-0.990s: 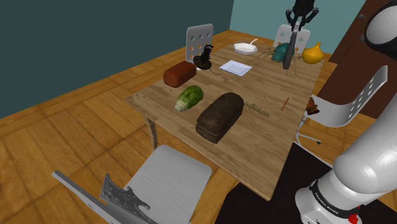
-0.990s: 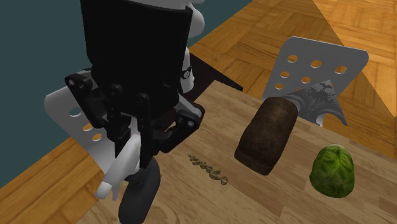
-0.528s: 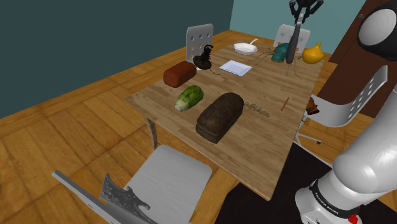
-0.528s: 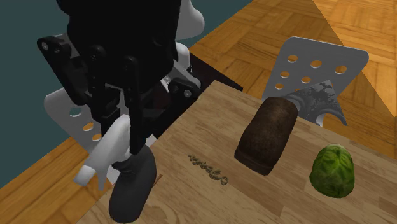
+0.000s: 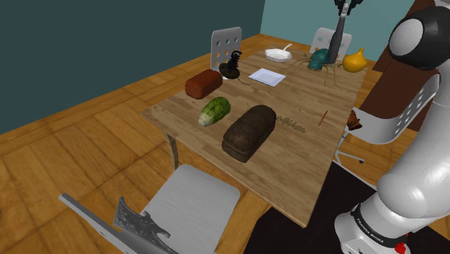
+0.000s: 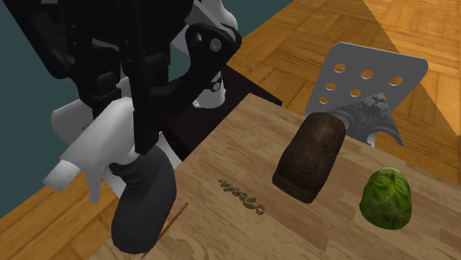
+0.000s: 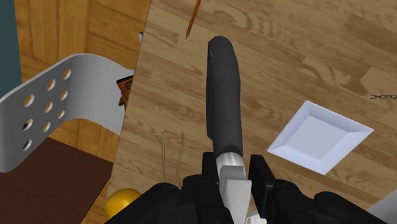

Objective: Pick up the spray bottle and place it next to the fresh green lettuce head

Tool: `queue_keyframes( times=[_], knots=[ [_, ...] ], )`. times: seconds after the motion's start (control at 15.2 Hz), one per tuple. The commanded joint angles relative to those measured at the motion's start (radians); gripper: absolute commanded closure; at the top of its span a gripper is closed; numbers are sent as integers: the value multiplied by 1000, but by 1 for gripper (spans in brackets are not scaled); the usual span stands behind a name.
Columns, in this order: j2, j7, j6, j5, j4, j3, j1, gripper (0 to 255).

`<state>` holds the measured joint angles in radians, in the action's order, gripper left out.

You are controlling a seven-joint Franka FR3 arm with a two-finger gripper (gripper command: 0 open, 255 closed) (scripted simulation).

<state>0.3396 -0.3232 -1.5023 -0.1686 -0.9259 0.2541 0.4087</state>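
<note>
Aloft, the claw (image 7: 234, 173) clasps the spray bottle (image 7: 224, 95) — above the table (image 7: 299, 51).

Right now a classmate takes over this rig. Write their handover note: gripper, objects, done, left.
The gripper is shut on the spray bottle at its pale neck, dark body hanging down.
The bottle hangs over the far end of the table in the shoulder view, apparently lifted off it.
The lettuce lies on the table beside the dark loaf.
Done: the pick.
Left: carry it over, set it beside the lettuce, release.
</note>
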Motion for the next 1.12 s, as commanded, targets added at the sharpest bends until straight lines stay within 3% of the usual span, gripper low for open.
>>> queue_keyframes(
  times=[0.0,0.46,1.06],
  knots=[
    [-6,-19,3,-8,-8,-5,-17,255],
    [-85,-193,-76,-73,-208,-51,-145,255],
    [-71,-396,-115,-118,-289,-114,-272,255]
  ],
)
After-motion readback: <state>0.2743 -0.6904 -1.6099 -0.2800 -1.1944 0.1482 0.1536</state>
